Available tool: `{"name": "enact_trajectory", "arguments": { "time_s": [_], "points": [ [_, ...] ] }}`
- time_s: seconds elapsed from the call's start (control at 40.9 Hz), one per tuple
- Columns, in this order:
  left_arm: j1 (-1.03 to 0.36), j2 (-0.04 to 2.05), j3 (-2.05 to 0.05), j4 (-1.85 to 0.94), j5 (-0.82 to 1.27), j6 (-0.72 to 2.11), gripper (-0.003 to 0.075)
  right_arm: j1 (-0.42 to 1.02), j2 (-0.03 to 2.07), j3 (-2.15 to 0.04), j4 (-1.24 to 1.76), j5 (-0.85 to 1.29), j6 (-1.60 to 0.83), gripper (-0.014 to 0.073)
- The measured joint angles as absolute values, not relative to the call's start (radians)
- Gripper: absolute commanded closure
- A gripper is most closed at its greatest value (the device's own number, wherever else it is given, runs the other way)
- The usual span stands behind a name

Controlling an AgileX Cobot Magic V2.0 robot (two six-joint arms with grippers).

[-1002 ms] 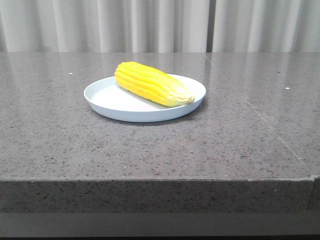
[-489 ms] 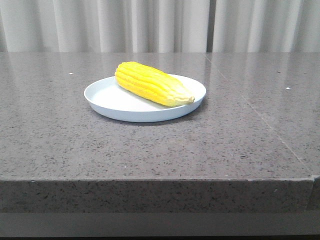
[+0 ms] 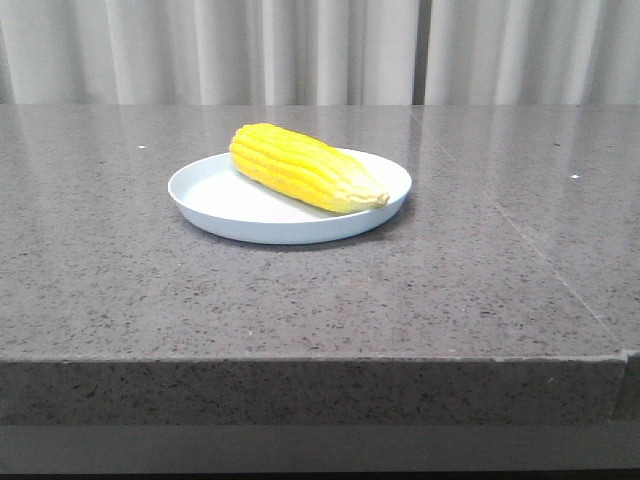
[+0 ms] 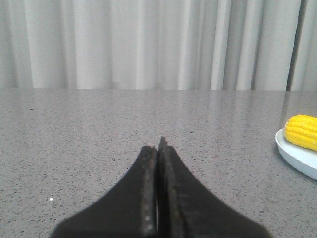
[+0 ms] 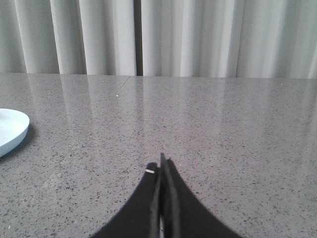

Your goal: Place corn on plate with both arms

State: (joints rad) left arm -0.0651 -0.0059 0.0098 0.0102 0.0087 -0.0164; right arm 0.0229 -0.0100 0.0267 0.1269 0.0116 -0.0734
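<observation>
The yellow corn [image 3: 305,167] lies across the pale blue-white plate [image 3: 230,200] on the grey table, its paler tip toward the plate's right rim. Neither arm shows in the front view. In the left wrist view my left gripper [image 4: 158,146] is shut and empty, well above bare table, with the corn's end [image 4: 302,131] and the plate's rim [image 4: 297,156] at the frame's right edge. In the right wrist view my right gripper [image 5: 161,163] is shut and empty, with the plate's rim [image 5: 12,130] at the frame's left edge.
The grey speckled stone table [image 3: 450,280] has a seam running along its right part and a front edge near the camera. Pale curtains [image 3: 320,50] hang behind the table.
</observation>
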Motion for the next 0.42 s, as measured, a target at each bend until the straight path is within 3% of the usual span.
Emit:
{"name": "enact_trajectory", "arguments": {
  "time_s": [0.416],
  "points": [
    [-0.061, -0.006, 0.010, 0.010, 0.009, -0.016, 0.0741, 0.023, -0.010, 0.027, 0.128, 0.012, -0.073, 0.0680]
  ]
}}
